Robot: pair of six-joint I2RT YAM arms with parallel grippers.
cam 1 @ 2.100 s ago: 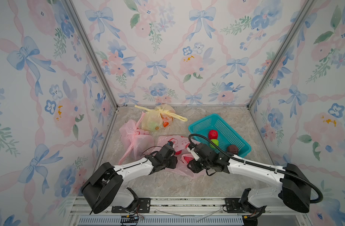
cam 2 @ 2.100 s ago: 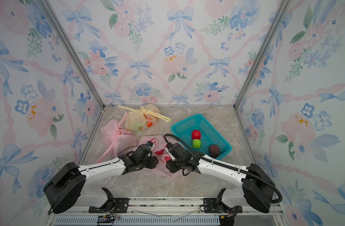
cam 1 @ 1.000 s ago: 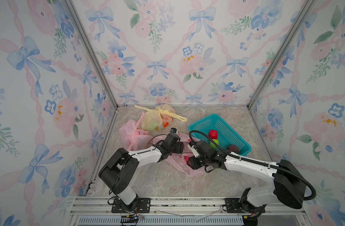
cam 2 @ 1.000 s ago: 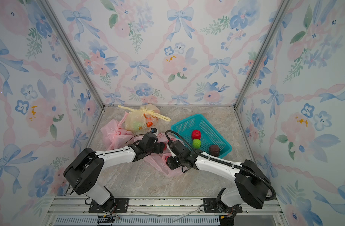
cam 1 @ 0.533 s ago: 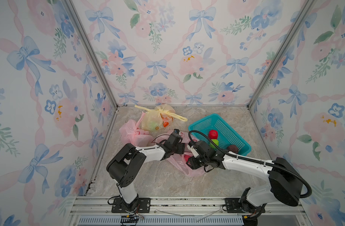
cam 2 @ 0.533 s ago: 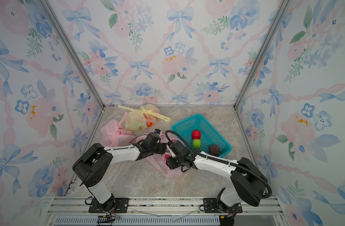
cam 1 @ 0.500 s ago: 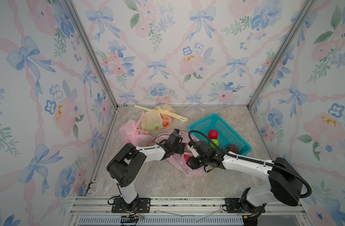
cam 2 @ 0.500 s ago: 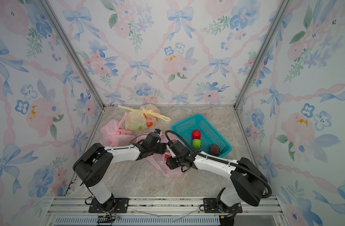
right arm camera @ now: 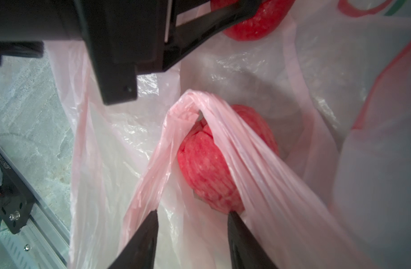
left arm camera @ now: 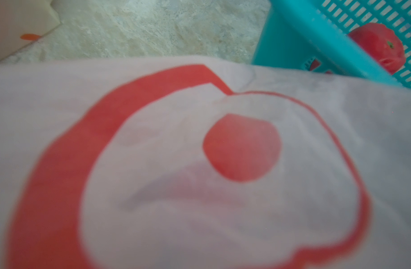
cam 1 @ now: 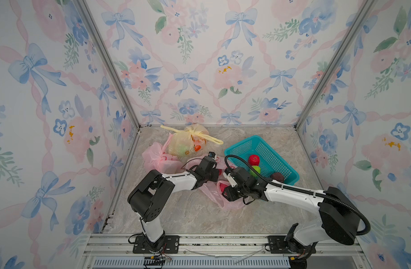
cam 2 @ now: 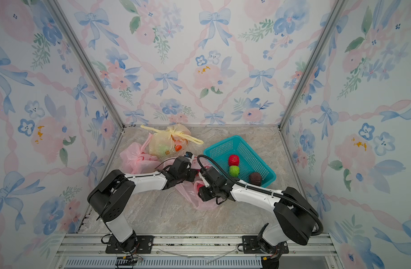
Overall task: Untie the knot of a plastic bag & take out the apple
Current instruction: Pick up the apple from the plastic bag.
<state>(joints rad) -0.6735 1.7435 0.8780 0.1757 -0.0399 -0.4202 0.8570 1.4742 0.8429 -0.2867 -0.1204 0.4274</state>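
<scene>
Pink film makes up two of the three bags on the marble counter (cam 1: 188,214). One pink bag (cam 1: 156,158) sits knotted near the left wall, beside one knotted yellow bag (cam 1: 183,144) at the back. The open pink bag (cam 1: 213,193) lies in the middle, between the two arms.

In the right wrist view, two red fruits show inside the open bag. One is the apple (right arm camera: 211,167), under a draped loop of the bag's film. The second red fruit (right arm camera: 253,25) lies farther in, by the left pincer (cam 1: 215,174).

The right pincer (right arm camera: 192,212) has its jaws apart at a middling gap, and one tip touches the apple's lower edge. Whether the left pincer is wide or narrow cannot be told: only one black finger shows, reaching across the second fruit.

One teal basket (cam 1: 239,144) stands just beside the open bag and holds three fruits: one red (cam 1: 253,159), one green (cam 1: 255,169), one dark (cam 1: 278,177).
</scene>
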